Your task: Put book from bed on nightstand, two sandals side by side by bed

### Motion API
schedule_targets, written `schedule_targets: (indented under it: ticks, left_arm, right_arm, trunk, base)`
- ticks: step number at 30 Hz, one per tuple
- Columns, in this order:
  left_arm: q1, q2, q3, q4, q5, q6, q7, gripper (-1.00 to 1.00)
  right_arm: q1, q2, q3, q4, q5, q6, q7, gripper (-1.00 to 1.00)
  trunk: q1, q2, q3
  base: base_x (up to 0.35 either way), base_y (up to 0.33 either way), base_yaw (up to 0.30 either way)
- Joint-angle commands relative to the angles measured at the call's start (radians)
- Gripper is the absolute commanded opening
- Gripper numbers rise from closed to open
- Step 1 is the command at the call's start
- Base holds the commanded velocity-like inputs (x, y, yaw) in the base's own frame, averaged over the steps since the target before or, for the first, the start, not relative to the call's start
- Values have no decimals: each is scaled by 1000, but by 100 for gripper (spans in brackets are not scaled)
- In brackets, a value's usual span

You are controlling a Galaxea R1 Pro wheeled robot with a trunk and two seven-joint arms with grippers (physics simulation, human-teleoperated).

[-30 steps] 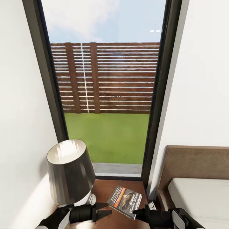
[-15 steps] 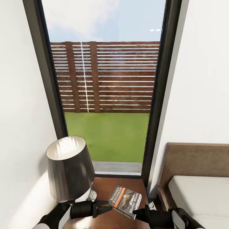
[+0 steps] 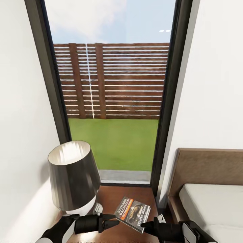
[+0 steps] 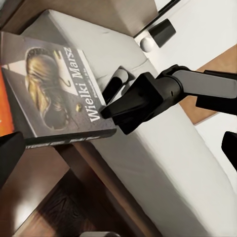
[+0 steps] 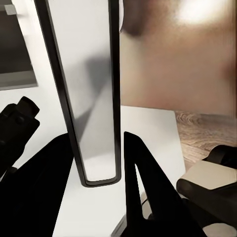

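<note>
Thin dark grey paperback book — white cover lettering reads "RICHARD BACHMAN" and "Wielki Marsz"; the orange band's small print is illegible.

Book dark grey cover, white lettering, orange band, pale picture, nightstand glossy reddish-brown tabletop, lamp dark shade with pale lining, bed off-white mattress, brown headboard, fence brown slats, green lawn.

A bedroom corner in a home: a bed with off-white mattress and brown wooden headboard stands beside a glossy wooden nightstand bearing a dark-shaded lamp, below a tall window facing lawn and a slatted garden fence.
</note>
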Motion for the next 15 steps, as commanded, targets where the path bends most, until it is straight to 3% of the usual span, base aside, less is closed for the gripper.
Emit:
schedule_targets:
  ticks: [1,15]
  left_arm:
    - [-1,1,-8,0,10,9,-1,100]
    - [-1,-1,-8,0,11,7,-1,100]
  right_arm:
    - [-1,0,-1,0,-1,5,3,-100]
    - [-1,0,-1,0,-1,5,3,-100]
  trunk:
    - [4,-8,-4]
    - [58,-106,-48]
  base:
    - [0,0,0]
    - [0,0,0]
